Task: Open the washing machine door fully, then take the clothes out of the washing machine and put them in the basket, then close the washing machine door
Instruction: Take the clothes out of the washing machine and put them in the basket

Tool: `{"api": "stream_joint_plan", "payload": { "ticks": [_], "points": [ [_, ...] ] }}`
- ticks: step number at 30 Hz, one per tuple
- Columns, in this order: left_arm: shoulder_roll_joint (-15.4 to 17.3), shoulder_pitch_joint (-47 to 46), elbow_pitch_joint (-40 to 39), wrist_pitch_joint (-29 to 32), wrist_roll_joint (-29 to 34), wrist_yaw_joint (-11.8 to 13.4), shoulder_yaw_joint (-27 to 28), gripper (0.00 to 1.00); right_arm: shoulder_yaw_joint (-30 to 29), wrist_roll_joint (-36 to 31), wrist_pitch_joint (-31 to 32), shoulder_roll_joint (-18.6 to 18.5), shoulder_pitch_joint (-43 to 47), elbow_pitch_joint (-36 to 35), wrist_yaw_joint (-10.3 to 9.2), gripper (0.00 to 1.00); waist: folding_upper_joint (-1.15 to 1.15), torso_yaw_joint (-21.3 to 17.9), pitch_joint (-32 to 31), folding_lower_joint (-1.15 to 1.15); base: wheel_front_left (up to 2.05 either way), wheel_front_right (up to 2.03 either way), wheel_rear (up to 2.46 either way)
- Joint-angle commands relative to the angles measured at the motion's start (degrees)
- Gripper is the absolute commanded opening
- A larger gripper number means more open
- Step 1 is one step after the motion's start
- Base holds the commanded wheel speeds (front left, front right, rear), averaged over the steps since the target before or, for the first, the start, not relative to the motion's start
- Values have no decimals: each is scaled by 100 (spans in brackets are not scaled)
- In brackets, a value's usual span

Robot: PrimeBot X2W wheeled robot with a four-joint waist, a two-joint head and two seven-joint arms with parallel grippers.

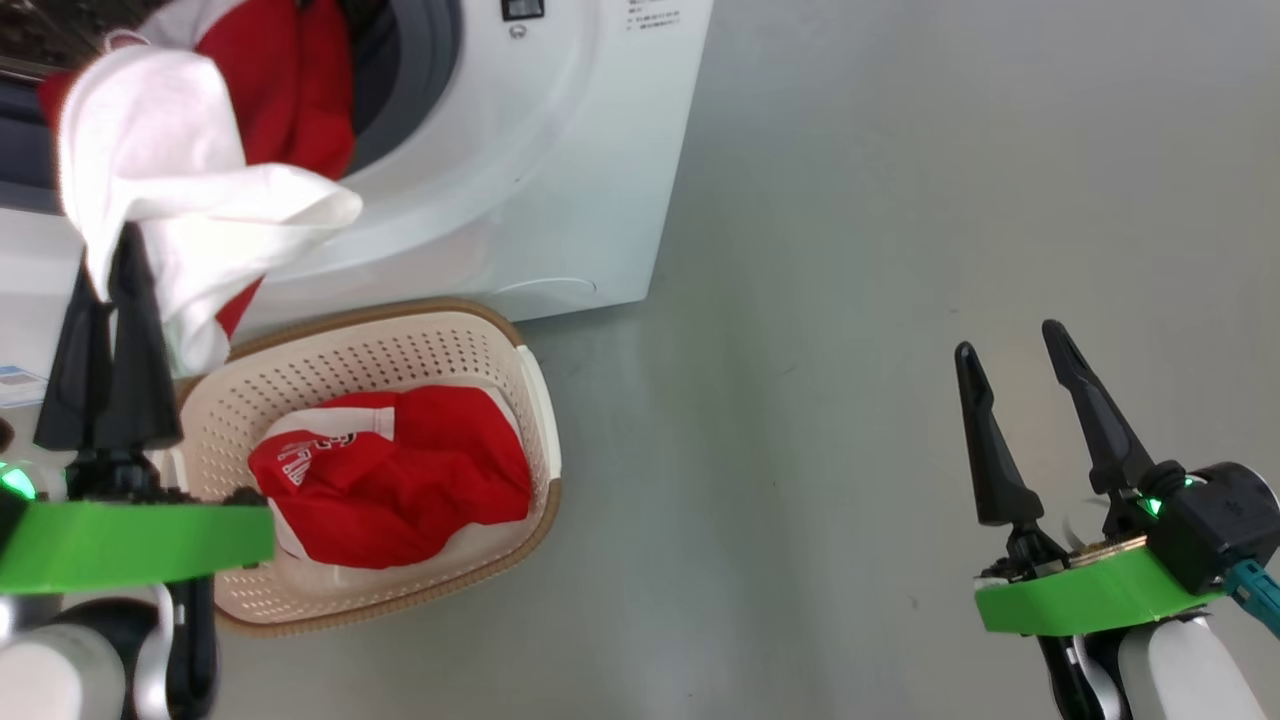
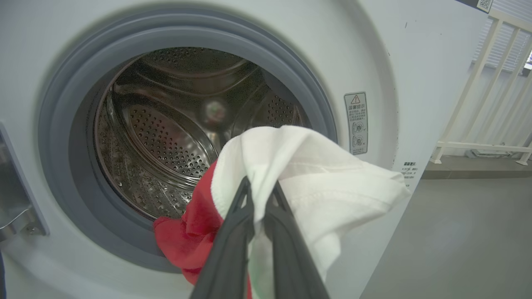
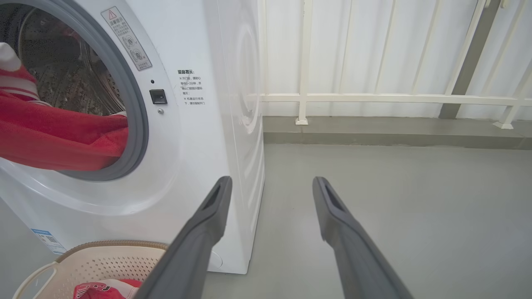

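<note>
Clothes [image 1: 180, 170], red and white, are pinched in the left gripper [image 1: 108, 255] and trail from the washer [image 1: 560, 200] opening, above the basket [image 1: 330, 370] holding a second garment [image 1: 400, 480]. Right gripper [image 1: 1010, 340]: fingers spread, empty, over the floor [image 1: 850, 300].

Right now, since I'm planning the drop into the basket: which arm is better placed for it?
Left. The left pincer is shut on the red and white garment trailing from the washing machine, close to the basket. The right pincer stands open and empty over the floor, well aside.
</note>
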Motion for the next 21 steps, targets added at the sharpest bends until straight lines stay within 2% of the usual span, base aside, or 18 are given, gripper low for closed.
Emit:
{"api": "stream_joint_plan", "payload": {
  "ticks": [1, 15, 19, 21],
  "points": [
    [115, 59, -286, -4, -5, 55, 170, 0, 65, -66, -37, -72, 114, -157, 35, 100, 0, 102, -131, 0, 0, 0, 0],
    [-300, 880, -648, -124, -195, 140, -133, 0, -58, -175, -37, -72, 315, -258, 35, 100, 0, 318, -369, 0, 0, 0, 0],
    [-462, 1025, -477, -96, -306, 115, -310, 0, -29, -183, -37, -72, 303, -287, 35, 100, 0, 344, -314, 0, 0, 0, 0],
    [-556, 989, -93, -112, -439, 13, -403, 0, 2, -180, -37, -72, 260, -297, 35, 100, 0, 346, -232, 0, 0, 0, 0]
  ]
}}
